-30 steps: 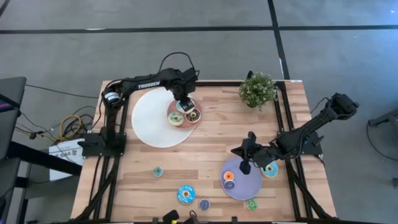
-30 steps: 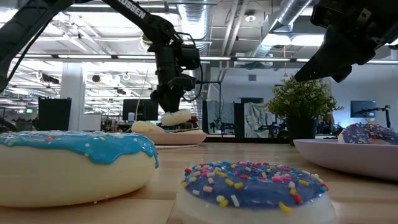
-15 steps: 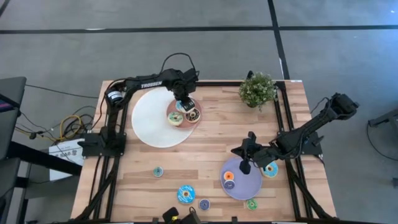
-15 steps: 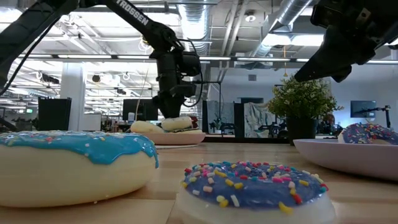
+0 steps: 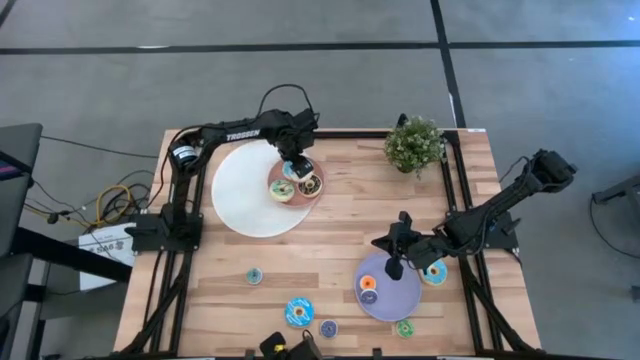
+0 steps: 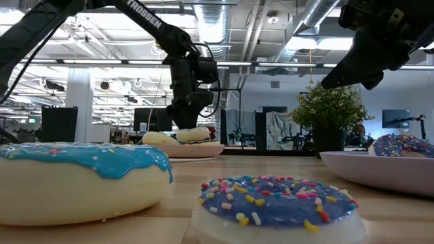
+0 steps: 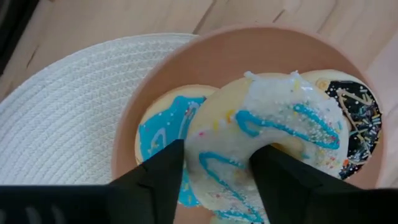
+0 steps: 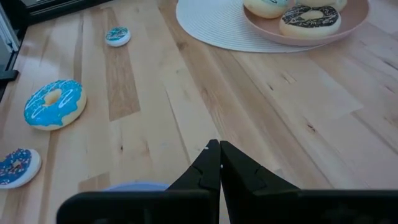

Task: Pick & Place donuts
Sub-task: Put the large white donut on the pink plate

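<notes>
My left gripper (image 5: 297,168) points down into the pink plate (image 7: 249,53) at the table's far middle. It is open, one finger in the hole and one outside the ring of a cream donut with white icing and blue lines (image 7: 267,124). That donut lies on a blue-iced donut (image 7: 163,127), next to a brown one (image 7: 354,118). My right gripper (image 8: 219,146) is shut and holds nothing, hovering over the lavender plate (image 5: 400,298), which carries a small orange donut and a small purple-blue one. Loose donuts lie on the table: teal (image 5: 254,276), big blue (image 5: 299,312), small blue (image 5: 328,327), green (image 5: 404,327). My left gripper comes from above, its fingers (image 7: 158,177) close beside the near part of the cream donut's ring (image 7: 217,168). I cannot tell whether they touch it. The donut lies tilted on the blue donut, inside the pink plate.
The pink plate overlaps a round white woven mat (image 5: 240,190). A potted plant (image 5: 414,143) stands at the far right. One more donut (image 5: 434,272) lies just right of the lavender plate. Bare wood lies between the two plates.
My left gripper has sunk a little toward the pink plate with the cream donut. The donut, which hung just above the plate a second ago, now lies on the other donuts there. The right arm has kept still.
</notes>
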`<state>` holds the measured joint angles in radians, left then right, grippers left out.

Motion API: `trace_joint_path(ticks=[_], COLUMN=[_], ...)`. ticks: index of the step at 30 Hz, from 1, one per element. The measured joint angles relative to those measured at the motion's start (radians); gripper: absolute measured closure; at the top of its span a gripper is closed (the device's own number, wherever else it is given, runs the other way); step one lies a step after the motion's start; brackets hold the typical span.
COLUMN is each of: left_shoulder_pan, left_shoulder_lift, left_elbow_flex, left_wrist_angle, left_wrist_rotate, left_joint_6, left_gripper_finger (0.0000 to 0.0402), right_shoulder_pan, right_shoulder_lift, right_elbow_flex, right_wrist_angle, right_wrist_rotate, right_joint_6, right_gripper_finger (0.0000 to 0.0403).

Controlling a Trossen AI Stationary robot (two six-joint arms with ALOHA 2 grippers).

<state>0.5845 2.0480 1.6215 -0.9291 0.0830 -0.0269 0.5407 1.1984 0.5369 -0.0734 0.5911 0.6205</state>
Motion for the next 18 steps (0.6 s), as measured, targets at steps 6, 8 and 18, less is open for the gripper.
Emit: trace_joint_path(ticks=[6,8,18], left_shoulder_pan=[0.009,0.009,0.011], left_shoulder_lift=[0.000,0.000,-0.001], left_elbow_flex=[0.000,0.000,0.034], left_wrist_angle=[0.000,0.000,-0.066], left_wrist_rotate=[-0.001,-0.001,-0.037], left_joint_6=[0.009,0.018,0.031], left_gripper_finger=[0.0167,0.0154,0.0138], right_shoulder_pan=[0.000,0.000,0.000], right_shoulder_lift=[0.000,0.000,0.000], right_elbow_flex=[0.000,0.000,0.000], right_wrist_angle=[0.000,-0.001,-0.001], right_wrist_rotate=[0.000,0.000,0.000], right_joint_6=[0.000,0.000,-0.001], right_gripper_finger=[0.0401,0.0401,0.0401])
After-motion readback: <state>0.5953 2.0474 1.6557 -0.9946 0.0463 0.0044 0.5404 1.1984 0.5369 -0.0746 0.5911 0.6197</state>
